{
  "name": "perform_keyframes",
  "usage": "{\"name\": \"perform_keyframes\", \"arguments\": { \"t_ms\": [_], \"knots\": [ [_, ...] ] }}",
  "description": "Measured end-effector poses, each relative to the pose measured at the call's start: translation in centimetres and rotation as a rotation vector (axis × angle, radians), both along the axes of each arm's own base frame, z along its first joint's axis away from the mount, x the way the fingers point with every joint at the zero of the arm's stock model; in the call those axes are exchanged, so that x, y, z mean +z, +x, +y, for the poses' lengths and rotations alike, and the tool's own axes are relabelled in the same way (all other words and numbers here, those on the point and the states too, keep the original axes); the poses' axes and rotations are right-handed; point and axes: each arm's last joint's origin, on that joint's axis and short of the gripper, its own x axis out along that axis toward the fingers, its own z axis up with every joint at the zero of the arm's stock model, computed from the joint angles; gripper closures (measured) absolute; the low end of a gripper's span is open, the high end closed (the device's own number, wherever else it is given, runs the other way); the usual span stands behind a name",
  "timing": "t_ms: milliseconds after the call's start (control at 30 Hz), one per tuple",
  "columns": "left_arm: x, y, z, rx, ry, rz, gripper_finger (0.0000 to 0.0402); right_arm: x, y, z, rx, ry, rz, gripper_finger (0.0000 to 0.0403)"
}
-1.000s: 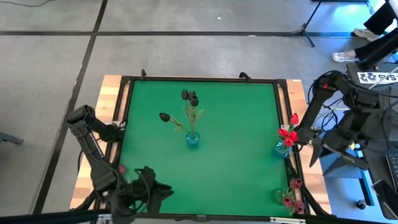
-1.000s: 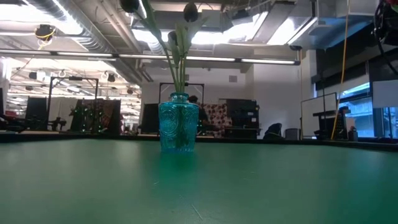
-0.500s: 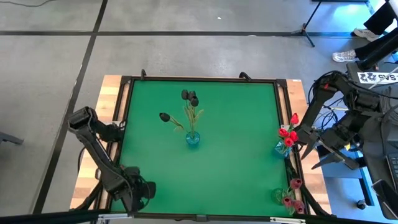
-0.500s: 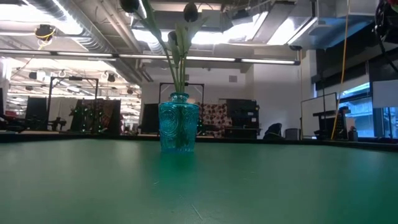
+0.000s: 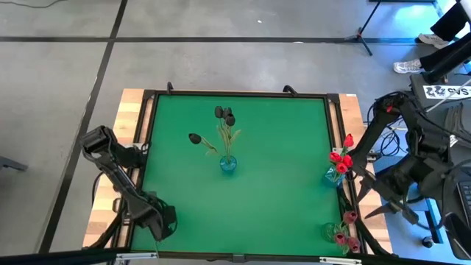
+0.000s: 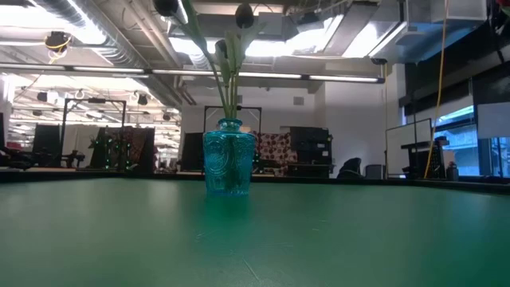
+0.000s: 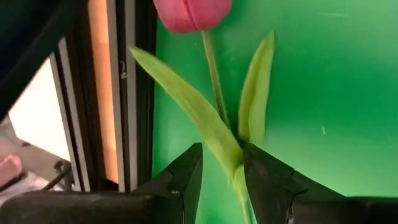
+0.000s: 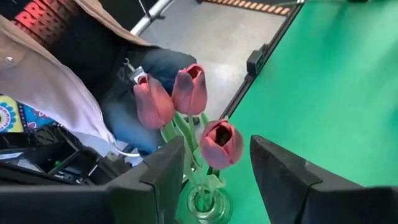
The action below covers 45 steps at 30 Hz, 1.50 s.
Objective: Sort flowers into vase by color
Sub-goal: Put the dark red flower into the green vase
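1. Landmark: blue vase, upright near the middle of the green desk. It holds the black tulips; their stems rise from its neck and fan out, one head leaning off toward the left arm's side.
2. Left pincer sits at the desk's near-left corner, well apart from the blue vase. Its fingers are part open over the stem of a pink tulip.
3. The pink tulip's long axis runs straight out ahead of the pincer, head farthest from the fingers, two narrow leaves splayed either side of the stem. It lies along the desk's black edge frame.
4. Red tulips stand in a small vase at the desk's right edge, level with the blue vase.
5. Maroon-pink tulips stand upright in a clear vase at the near-right corner, heads up.
6. Right pincer hangs off the desk's right edge, near that clear vase, fingers spread and pinching nothing.
7. A seated person's jacket and jeans show beyond the desk edge.
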Motion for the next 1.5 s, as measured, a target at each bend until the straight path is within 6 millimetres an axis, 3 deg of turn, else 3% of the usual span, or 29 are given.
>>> {"name": "perform_keyframes", "arguments": {
  "t_ms": [233, 500, 600, 733, 933, 1100, 1200, 1367, 1500],
  "knots": [
    [-2.5, 0.4, 1.8, 0.052, -0.049, -0.009, 0.0289, -0.6, 0.3, 1.4, 0.008, -0.027, 0.040, 0.0220],
    [-2.8, 1.9, 3.4, -0.042, -0.084, -0.041, 0.0291, -0.7, 0.3, 1.6, -0.001, -0.020, 0.061, 0.0220],
    [-2.9, 2.1, 3.9, -0.054, -0.080, -0.035, 0.0315, -0.7, 0.3, 1.6, -0.001, -0.021, 0.061, 0.0220],
    [-2.9, 2.1, 4.1, -0.072, -0.056, -0.040, 0.0382, -0.7, 0.3, 1.6, 0.011, -0.042, 0.040, 0.0220],
    [-2.1, 2.1, 3.3, -0.115, -0.053, -0.041, 0.0395, -0.1, 0.1, 0.6, 0.005, -0.025, 0.008, 0.0220],
    [1.2, 3.9, 1.3, -0.214, -0.161, -0.123, 0.0398, 0.8, 0.0, -0.6, -0.028, -0.003, -0.058, 0.0220],
    [3.8, 5.6, 0.1, -0.318, -0.137, -0.321, 0.0399, 1.1, 0.1, -1.4, -0.086, -0.029, -0.151, 0.0220],
    [9.4, 8.5, -1.7, -0.617, 0.176, -0.851, 0.0399, 2.0, 0.5, -2.1, -0.254, -0.118, -0.391, 0.0217],
    [12.8, 10.0, -2.0, -0.760, 0.460, -1.077, 0.0399, 2.8, 1.3, -2.0, -0.355, -0.164, -0.521, 0.0201]
  ]
}}
